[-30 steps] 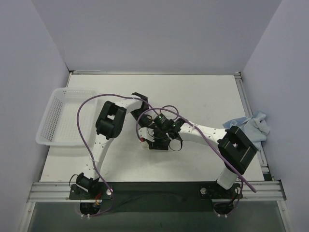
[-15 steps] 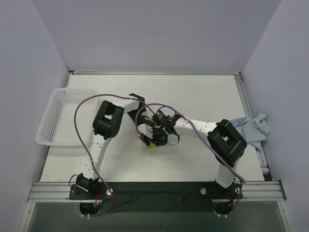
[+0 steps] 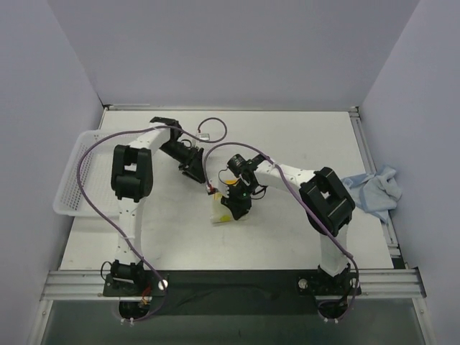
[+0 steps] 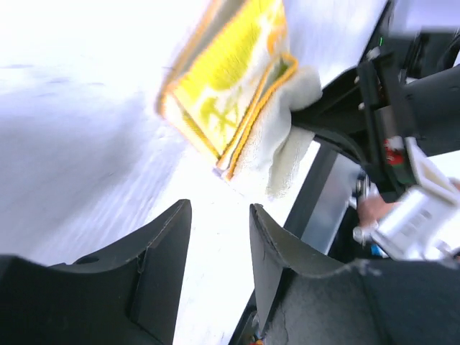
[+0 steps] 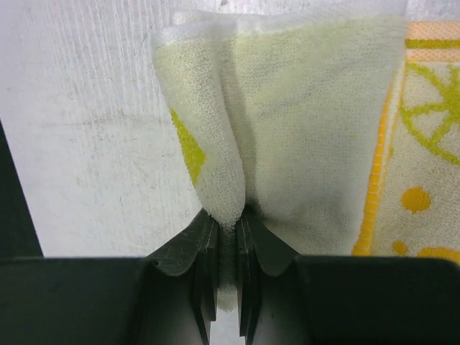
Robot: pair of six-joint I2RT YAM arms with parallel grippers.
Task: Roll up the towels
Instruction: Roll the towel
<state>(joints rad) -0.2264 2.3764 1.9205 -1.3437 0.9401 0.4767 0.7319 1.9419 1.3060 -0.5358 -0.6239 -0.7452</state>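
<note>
White mesh basket (image 3: 75,181) sits apart from cream towel (image 5: 309,108) pinched by right gripper (image 5: 228,215).

Basket (image 3: 77,171) sits far left, one towel (image 3: 220,215) central, other towel (image 3: 375,192) far right.

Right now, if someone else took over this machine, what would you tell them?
Right end effector: shut, pinching the yellow-printed towel.
Left end effector: open, empty, apart from that towel.
That towel is bunched, not a neat roll yet.
Light blue towel lies crumpled at the right edge of the table, unrolled.
Left to do: finish this roll, then roll the blue one.
</note>
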